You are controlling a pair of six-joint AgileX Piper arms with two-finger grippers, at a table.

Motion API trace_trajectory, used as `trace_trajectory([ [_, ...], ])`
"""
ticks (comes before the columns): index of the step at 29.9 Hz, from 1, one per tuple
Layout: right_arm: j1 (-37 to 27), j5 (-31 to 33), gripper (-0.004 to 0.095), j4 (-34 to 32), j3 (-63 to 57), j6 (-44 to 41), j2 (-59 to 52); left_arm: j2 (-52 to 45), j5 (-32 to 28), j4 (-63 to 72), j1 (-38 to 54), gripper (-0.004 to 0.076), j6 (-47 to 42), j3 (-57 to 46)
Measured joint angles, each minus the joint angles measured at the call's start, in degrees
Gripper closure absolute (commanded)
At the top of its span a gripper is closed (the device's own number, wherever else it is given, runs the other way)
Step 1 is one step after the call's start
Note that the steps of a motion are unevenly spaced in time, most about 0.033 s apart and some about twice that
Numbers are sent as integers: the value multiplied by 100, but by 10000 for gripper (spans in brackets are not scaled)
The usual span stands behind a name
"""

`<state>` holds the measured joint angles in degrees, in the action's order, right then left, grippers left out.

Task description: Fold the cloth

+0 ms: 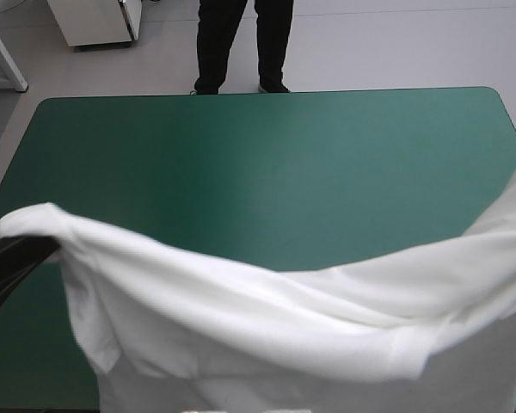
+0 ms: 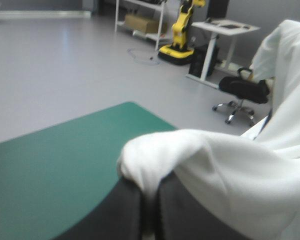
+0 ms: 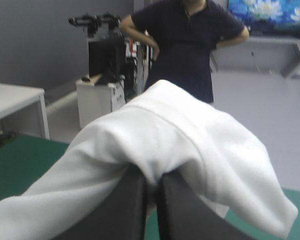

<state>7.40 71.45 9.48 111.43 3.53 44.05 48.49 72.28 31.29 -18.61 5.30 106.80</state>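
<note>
The white short-sleeved fabric T-shirt (image 1: 284, 327) hangs lifted over the near half of the table (image 1: 267, 163) with its teal-green cover. Its long axis runs left to right, the upper edge sags in the middle, and the body drapes toward the near edge. The left gripper (image 2: 150, 192) clenches the shirt's left end between black fingers. The right gripper (image 3: 152, 180) likewise pinches the right end.

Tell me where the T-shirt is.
In the high view the T-shirt hangs above the near half of the table, sagging between the left gripper at the left edge and the right gripper at the right edge, both shut on it.
</note>
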Motion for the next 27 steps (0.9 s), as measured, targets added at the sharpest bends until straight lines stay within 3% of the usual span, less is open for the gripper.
trace_trajectory([
  [8, 0, -53, 927, -1058, -1945, -60, 919, 877, 0, -1363, 0, 733, -122, -1343],
  [15, 0, -858, 927, -1126, -2737, 102, 2289, 2030, -38, -2026, 0, 733, 135, -1876],
  [21, 0, -2053, 927, -1259, -2735, 335, 3657, 3147, -928, -2226, 0, 733, 319, -1900],
  [27, 0, -2409, 927, -1289, -2273, 505, 5206, 4338, -1615, -2325, 115, 733, 422, -1907],
])
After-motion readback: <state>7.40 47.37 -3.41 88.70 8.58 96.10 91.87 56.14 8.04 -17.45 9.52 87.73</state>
